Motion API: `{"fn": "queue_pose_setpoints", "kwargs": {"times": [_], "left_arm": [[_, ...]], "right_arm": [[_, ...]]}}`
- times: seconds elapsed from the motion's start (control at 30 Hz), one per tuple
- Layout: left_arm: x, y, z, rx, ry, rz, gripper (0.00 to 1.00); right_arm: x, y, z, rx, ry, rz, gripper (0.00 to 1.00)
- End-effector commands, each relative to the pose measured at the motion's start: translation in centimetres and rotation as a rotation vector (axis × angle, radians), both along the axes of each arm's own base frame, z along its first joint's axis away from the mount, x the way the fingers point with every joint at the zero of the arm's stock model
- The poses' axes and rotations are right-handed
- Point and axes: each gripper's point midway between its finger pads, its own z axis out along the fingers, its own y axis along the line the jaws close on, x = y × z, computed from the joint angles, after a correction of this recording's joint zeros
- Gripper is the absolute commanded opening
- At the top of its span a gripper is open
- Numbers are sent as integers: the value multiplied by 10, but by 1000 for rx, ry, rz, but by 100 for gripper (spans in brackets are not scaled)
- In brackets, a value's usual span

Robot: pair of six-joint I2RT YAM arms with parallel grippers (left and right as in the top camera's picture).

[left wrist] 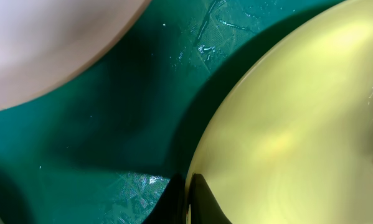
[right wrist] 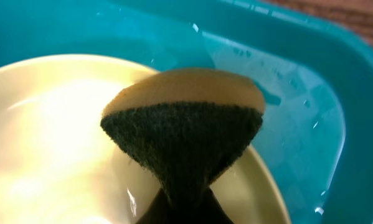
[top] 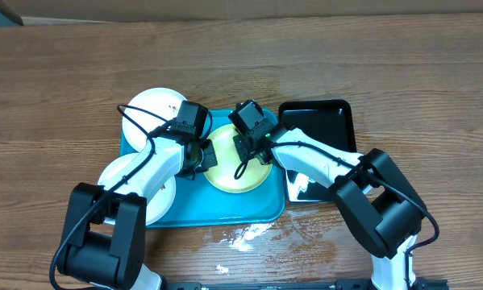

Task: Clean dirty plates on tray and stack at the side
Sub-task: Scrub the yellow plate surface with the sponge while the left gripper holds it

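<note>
The pale yellow-green plate (top: 239, 179) lies in the right half of the turquoise tray (top: 225, 211). My left gripper (left wrist: 187, 202) is shut on this plate's left rim (left wrist: 286, 124), one finger on each side; in the overhead view the left gripper (top: 204, 155) sits at that edge. My right gripper (right wrist: 185, 202) is shut on a sponge (right wrist: 183, 124) with a dark green scouring face and a tan back, held against the plate. Two white plates (top: 148, 109) (top: 122, 179) lie at the tray's left side.
A glossy black tray (top: 318, 121) stands right of the turquoise one. White foam or spill (top: 241, 235) lies on the wooden table in front of the tray. Water drops glisten on the tray floor (right wrist: 298, 106). Both arms cross over the tray.
</note>
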Motion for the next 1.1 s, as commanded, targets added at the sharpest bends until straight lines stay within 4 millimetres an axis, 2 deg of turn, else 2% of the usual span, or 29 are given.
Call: {"fn": "queue_pose_setpoints", "kwargs": {"times": [0.0,0.2,0.37,0.43,0.53,0.67,0.7,0.8,0.9,1.07], "left_arm": [[2,8,-6,35,12,44,4],[3,7,-6,33,9,51,4],[3,7,-6,33,9,51,4],[3,7,-6,33,9,51,4],[3,7,-6,33,9,51,4],[3,7,-6,33,9,51,4],[3,7,-6,32,9,51,4],[2,7,-6,32,10,51,4],[2,7,-6,32,10,51,4],[2,7,-6,32,10,51,4]], "right_arm": [[-37,-10,-35,-6,181,-61,4],[-42,-15,-38,-16,205,-92,4],[-51,-20,-41,-9,260,-189,4],[-58,-17,-41,10,300,-207,4],[-65,0,-37,93,354,-162,4],[-43,24,-4,173,308,-73,4],[-31,31,15,190,272,-50,4],[-18,34,34,185,228,-18,4],[-15,30,34,152,201,24,4],[-7,1,12,-10,147,40,4]]}}
